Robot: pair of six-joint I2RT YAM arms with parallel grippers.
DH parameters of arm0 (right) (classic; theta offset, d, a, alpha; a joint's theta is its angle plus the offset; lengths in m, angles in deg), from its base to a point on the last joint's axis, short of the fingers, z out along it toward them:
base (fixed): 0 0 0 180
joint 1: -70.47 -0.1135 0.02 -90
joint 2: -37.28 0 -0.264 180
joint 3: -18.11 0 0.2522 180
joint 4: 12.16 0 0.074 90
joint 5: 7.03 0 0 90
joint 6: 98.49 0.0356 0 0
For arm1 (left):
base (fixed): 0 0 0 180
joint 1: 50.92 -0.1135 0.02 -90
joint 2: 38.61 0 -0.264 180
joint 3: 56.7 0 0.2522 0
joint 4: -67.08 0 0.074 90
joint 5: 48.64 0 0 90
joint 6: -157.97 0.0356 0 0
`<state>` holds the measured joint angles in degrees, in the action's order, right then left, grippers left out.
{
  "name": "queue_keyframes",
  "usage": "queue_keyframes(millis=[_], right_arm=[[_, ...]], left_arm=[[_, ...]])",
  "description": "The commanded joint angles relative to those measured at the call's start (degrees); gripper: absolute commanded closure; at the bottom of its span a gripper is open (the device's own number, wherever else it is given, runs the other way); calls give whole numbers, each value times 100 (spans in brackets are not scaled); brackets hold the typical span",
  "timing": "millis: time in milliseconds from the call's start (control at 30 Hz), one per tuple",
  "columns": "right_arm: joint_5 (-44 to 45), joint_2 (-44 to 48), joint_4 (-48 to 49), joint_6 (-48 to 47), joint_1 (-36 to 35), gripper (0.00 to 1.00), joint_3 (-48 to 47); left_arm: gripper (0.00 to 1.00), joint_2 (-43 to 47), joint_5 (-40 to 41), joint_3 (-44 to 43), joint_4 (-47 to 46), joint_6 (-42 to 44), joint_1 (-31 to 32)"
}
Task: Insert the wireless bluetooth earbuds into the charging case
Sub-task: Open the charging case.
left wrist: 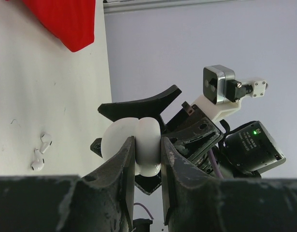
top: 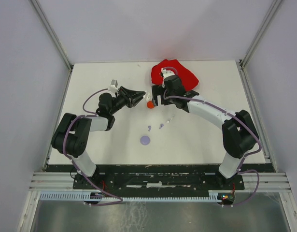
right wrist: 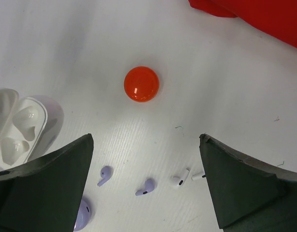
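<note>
1 white case (left wrist: pixel 144 136) gripped in left jaws; right jaws wide above 1 red case (right wrist: pixel 141 84), 2 lilac earbuds (right wrist: pixel 104 176), 2 white earbuds (right wrist: pixel 179 179).

Overhead view spans table (top: pixel 201 140), wrist views close — sharing white earbuds (right wrist: pixel 177 181)

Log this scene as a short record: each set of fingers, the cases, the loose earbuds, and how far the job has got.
left fingers: shut on the white case
white case state: lid open, both sockets empty
right fingers: open, holding nothing, above the loose earbuds
white earbuds: two, on the table, close together
lilac earbuds: two, on the table, apart
other cases: red round case and lilac round case, lying on the table
red cloth: far side of the table
progress: no earbud in the white case yet
</note>
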<state>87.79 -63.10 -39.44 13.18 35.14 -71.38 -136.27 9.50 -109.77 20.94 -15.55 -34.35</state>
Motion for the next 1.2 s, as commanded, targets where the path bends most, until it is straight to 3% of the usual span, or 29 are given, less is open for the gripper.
queue_keyframes(millis=[0, 533, 867, 1033, 1167], right_arm=[[42, -29, 171, -6, 51, 1, -232], [-265, -500, 168, 80, 48, 1, -787], [-466, -602, 247, 77, 59, 1, -892], [-133, -634, -37, 115, 74, 1, -998], [165, -219, -29, 149, 213, 1, -549]], left_arm=[[97, -46, -83, -160, -456, -244, -50], [97, -327, -50, -119, -977, -664, -49], [97, -851, 81, -126, -2161, -1547, -49], [97, -1075, 211, -88, -2731, -1952, -77], [97, -1049, 336, -10, -2773, -1926, -303]])
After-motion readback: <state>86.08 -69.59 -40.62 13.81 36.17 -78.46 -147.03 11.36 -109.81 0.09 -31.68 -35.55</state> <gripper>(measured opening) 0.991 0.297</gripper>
